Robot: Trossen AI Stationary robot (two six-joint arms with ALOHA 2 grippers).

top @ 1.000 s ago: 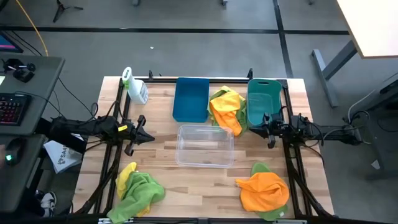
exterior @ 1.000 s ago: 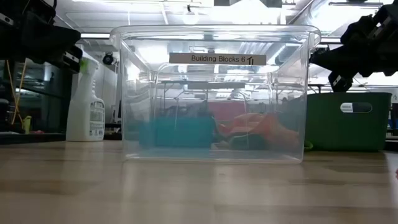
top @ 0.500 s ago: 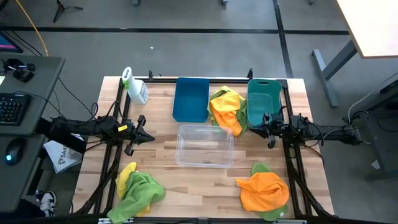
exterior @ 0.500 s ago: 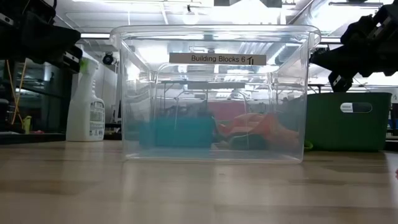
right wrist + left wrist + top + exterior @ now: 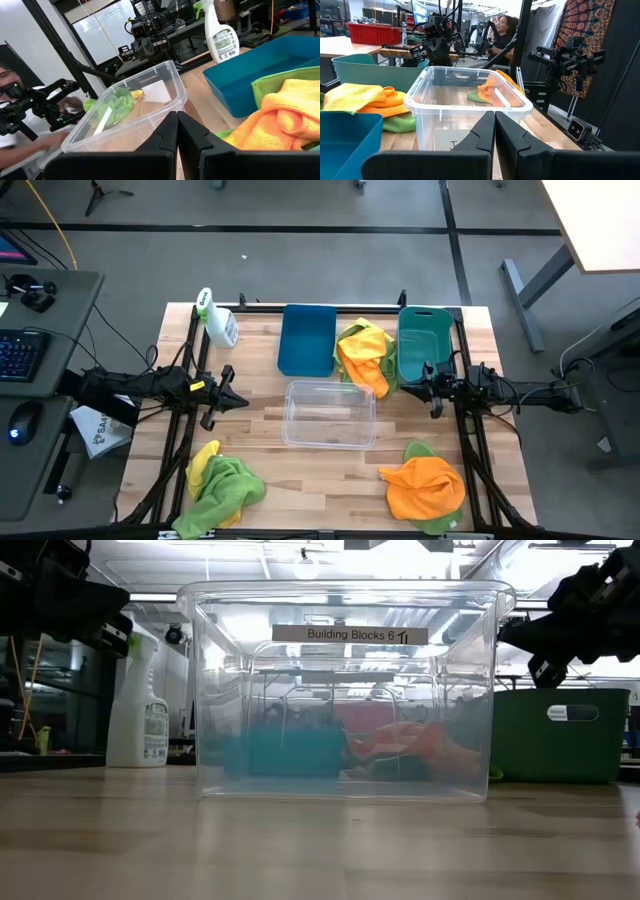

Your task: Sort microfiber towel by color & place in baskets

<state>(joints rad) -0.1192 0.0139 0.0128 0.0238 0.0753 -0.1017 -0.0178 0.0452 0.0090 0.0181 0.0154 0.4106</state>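
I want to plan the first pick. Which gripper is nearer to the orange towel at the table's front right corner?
The right gripper. It hovers just behind the orange towel, on the same side of the table. The left gripper is far across the table, beyond the clear basket.

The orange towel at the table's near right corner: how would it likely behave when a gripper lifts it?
The orange towel lies crumpled in folds, so it will probably droop limply. It overlaps a green cloth, which might drag along.
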